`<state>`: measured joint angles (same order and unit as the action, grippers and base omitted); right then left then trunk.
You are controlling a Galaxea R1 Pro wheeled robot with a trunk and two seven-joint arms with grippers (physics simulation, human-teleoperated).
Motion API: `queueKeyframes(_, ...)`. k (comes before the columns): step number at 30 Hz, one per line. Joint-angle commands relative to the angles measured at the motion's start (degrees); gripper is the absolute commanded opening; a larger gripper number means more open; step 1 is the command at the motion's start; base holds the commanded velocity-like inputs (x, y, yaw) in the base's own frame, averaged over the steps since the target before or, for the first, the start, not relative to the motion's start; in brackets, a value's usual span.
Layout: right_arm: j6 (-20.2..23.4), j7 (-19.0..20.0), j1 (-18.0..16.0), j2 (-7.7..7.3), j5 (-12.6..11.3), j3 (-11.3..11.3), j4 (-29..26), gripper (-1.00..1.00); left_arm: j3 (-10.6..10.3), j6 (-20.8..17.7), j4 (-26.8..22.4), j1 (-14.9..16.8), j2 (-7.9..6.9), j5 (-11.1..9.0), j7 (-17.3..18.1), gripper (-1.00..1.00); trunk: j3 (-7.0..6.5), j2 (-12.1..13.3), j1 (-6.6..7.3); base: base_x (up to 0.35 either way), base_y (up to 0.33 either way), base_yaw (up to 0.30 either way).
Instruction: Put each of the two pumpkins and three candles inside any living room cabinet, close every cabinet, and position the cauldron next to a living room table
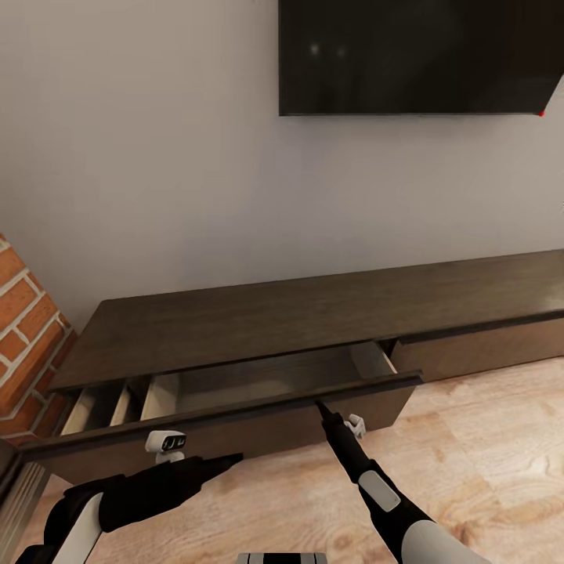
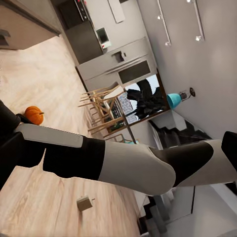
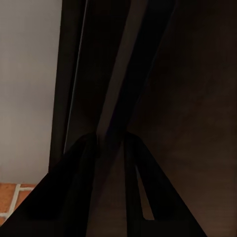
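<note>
Head view — dark-brown cabinet (image 1: 258,329), drawer (image 1: 235,407) open.

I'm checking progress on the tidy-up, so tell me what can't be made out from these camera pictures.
- Head view: the open cabinet drawer's floor is hidden only right behind its own front panel, so anything lying there is unknown.
- Head view: the cabinet's right end is cut off by the picture edge.
- Right wrist view: too dark to tell whether the right gripper has its jaws closed on the panel's edge.
- Left wrist view: an arm hides floor between one pumpkin and one candle.
</note>
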<state>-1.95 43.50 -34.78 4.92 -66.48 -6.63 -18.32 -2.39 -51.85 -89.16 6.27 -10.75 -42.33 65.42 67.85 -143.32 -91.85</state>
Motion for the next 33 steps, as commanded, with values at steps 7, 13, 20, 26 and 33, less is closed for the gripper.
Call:
queueKeyframes(7, -0.24, -0.41, -0.02, -0.09, -0.07, -0.91, 0.04, -1.0, 0.01, -0.36, 0.04, 0.14, 0.52, -0.29, -0.12, 1.0, 0.05, -0.01, 0.01, 0.0, 0.0, 0.0)
queueKeyframes(13, -0.28, -0.43, -0.02, -0.03, -0.16, -0.21, -0.02, -1.0, 0.01, -0.36, 0.04, 0.14, 0.55, -0.29, -0.12, 1.0, 0.05, -0.01, 0.01, 0.0, 0.039, 0.0)
queueKeyframes(20, -0.33, -0.43, -0.02, -0.08, -0.05, 0.29, -0.04, -1.0, 0.01, -0.36, 0.04, 0.14, 0.58, -0.29, -0.13, 1.0, 0.05, -0.01, 0.01, -0.041, 0.009, 0.0)
queueKeyframes(26, -0.34, -0.43, -0.02, -0.09, -0.05, 0.67, -0.04, -1.0, 0.01, -0.35, 0.04, 0.14, 0.62, -0.29, -0.15, 1.0, 0.05, -0.01, 0.01, -0.065, 0.0, 0.0)
queueKeyframes(33, -0.32, -0.43, -0.02, -0.09, -0.05, -1.28, -0.02, -1.0, 0.01, -0.36, 0.04, 0.14, 0.64, -0.29, -0.13, 1.0, 0.05, -0.01, 0.01, -0.054, 0.0, 0.0)
